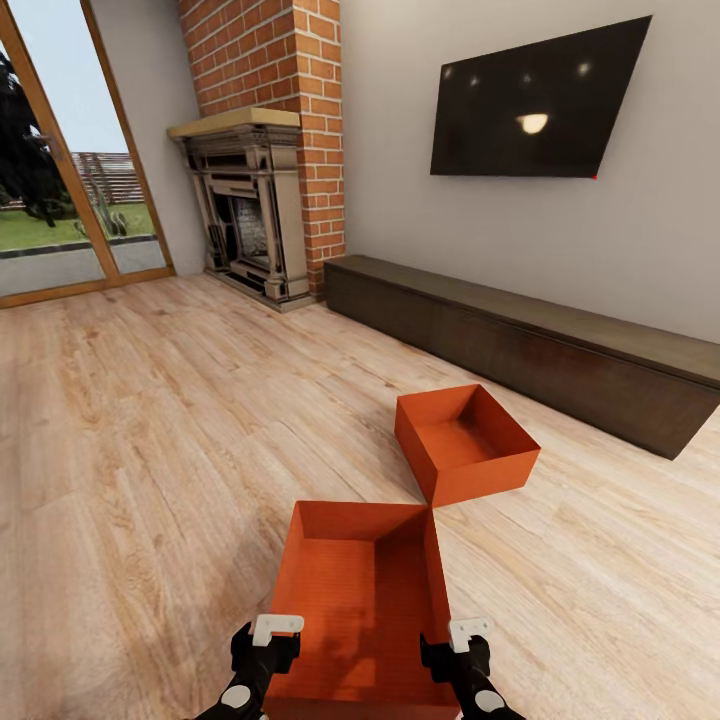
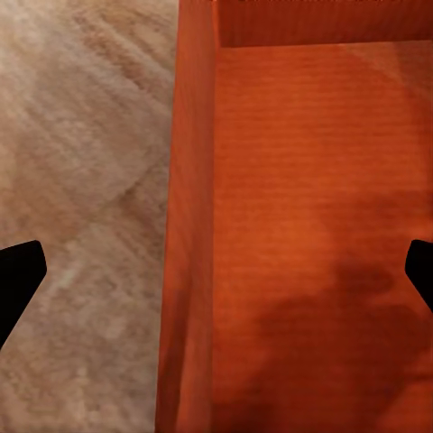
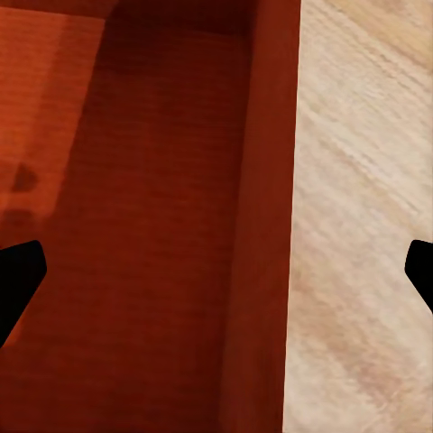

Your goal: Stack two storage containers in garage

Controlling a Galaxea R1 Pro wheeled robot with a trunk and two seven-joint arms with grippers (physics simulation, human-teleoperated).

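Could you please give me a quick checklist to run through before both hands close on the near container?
1. Left hand straddles the left wall of the near container: ok; in the left wrist view that wall runs between the fingers.
2. Right hand straddles the right wall: ok.
3. Both hands open: ok.
4. Near container empty: ok.
5. Near container apart from the far container: cannot tell; their corners look very close or touching.
6. Fingers low enough to grip the walls: cannot tell.
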